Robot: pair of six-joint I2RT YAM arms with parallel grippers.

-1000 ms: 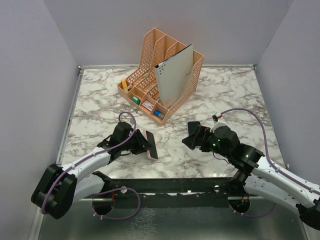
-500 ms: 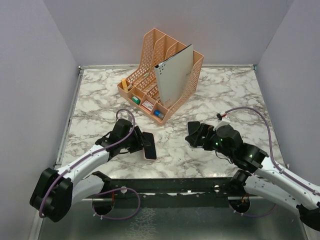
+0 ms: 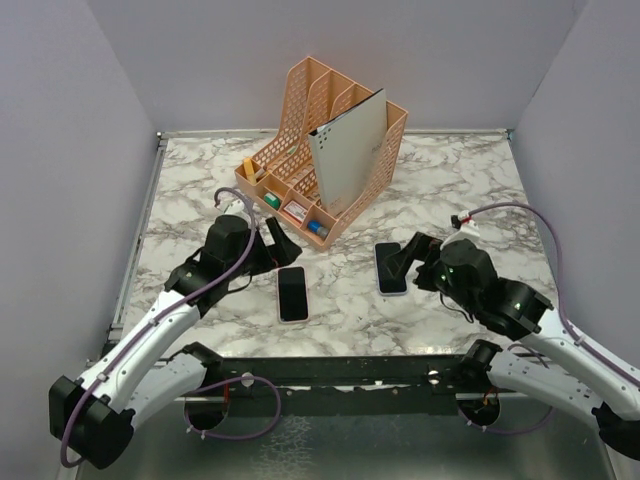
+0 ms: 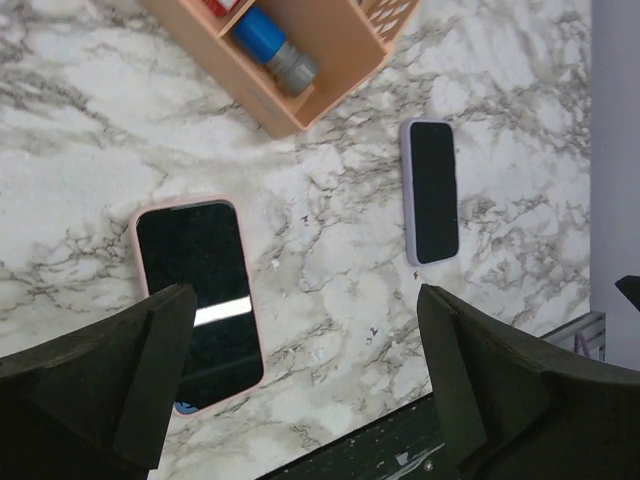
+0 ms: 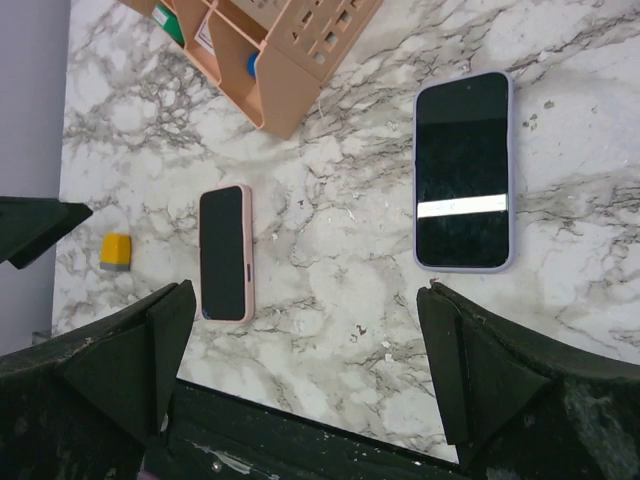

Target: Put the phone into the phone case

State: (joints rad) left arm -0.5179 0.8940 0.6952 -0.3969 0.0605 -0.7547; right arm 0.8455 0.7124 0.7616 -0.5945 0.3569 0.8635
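A phone with a black screen lies flat, face up, inside a pink phone case [image 3: 292, 293] [image 4: 198, 300] [image 5: 224, 252] near the table's front edge. A second black-screened phone in a lavender case [image 3: 390, 268] [image 4: 433, 190] [image 5: 464, 170] lies flat to its right. My left gripper [image 3: 272, 243] [image 4: 305, 370] hovers open just behind and left of the pink one, touching nothing. On the right, my other gripper [image 3: 408, 262] [image 5: 303, 370] hangs open above the lavender one, with nothing between its fingers.
An orange desk organiser [image 3: 320, 150] with a grey folder and small items stands at the back middle; its front corner [image 4: 300, 90] holds a blue cylinder [image 4: 275, 50]. A small yellow block [image 5: 117, 250] lies on the marble. The black front rail [image 3: 330, 370] borders the table.
My left gripper opened and let go of the pink-cased phone, which went from standing on edge to lying flat. Both arms drew back, uncovering the lavender phone.
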